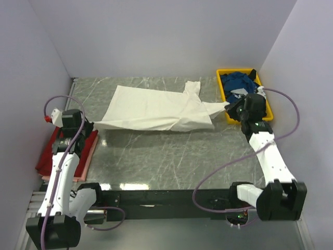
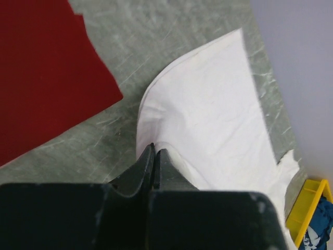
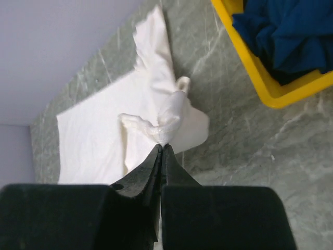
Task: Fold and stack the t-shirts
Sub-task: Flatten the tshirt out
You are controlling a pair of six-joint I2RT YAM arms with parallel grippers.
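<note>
Left end effector (image 2: 156,152) and right end effector (image 3: 162,148) pinch opposite cream-white t-shirt (image 1: 156,107) ends.

A grey, marbled tabletop (image 1: 171,156) is shown. A white tee (image 1: 156,109) is spread across its far half, from about 10 o'clock to 1 o'clock, and is drawn out to a point at its 9 o'clock and 3 o'clock ends. A yellow tray (image 1: 222,88) is set at 2 o'clock. At 8 o'clock a red tee (image 1: 52,151) is laid on a pink layer (image 1: 86,159).
</note>
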